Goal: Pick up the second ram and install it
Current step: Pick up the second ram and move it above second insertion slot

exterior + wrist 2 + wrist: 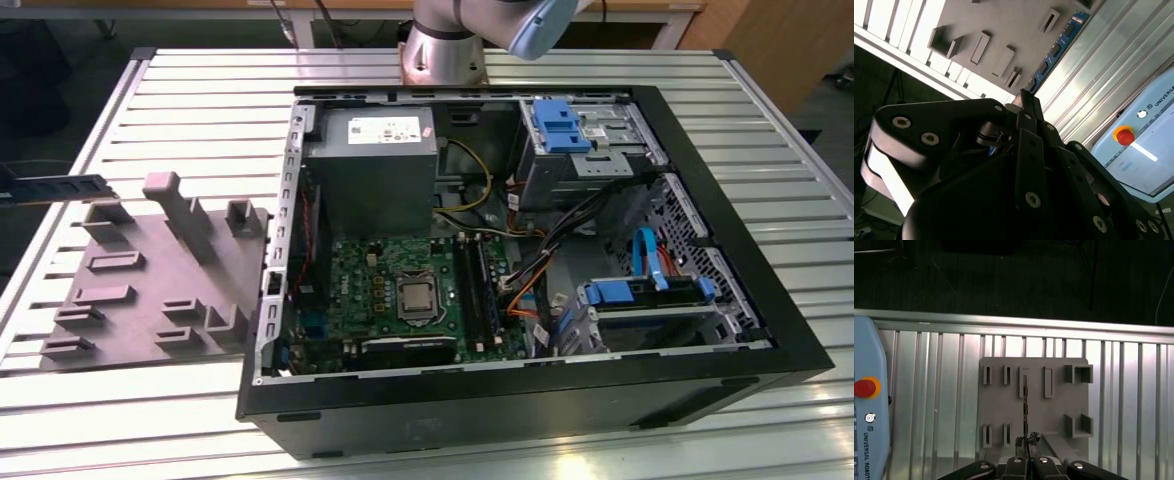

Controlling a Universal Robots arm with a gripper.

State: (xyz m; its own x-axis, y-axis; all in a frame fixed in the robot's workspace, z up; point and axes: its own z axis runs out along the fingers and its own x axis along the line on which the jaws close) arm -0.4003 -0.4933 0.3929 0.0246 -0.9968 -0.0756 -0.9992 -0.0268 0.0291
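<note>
**Ram in the pincer, not in the computer yet**

The gripper [1027, 442] is pinched tight on one end of the second ram [1025, 405]. In both wrist views the long thin stick pokes straight out from the tips. In the second wrist view it looks blue with little dark chips.

Under it is the grey tray [1054, 412]. The ram looks lifted off the tray and is not touching it. All the little slots I can see in the tray have nothing in them.

In the exterior view the ram [60, 187] hangs at about ten o'clock from the tray [147, 290]. The tray lies on the ribbed table [200, 100], at nine o'clock from the open computer case [534, 400]. So I think the picking up is done. The carrying over and the pushing in are left to do.

Inside the case, the green board [360, 280] with its silver chip [416, 298] sits at about seven o'clock. The long dark ram slots [474, 290] are just beside the chip, at its three o'clock. I cannot tell if a first stick is in one. Blue drive holders [621, 292] sit at four o'clock, with wires between. Farther back, the grey power box [367, 160] is at eleven o'clock.
</note>
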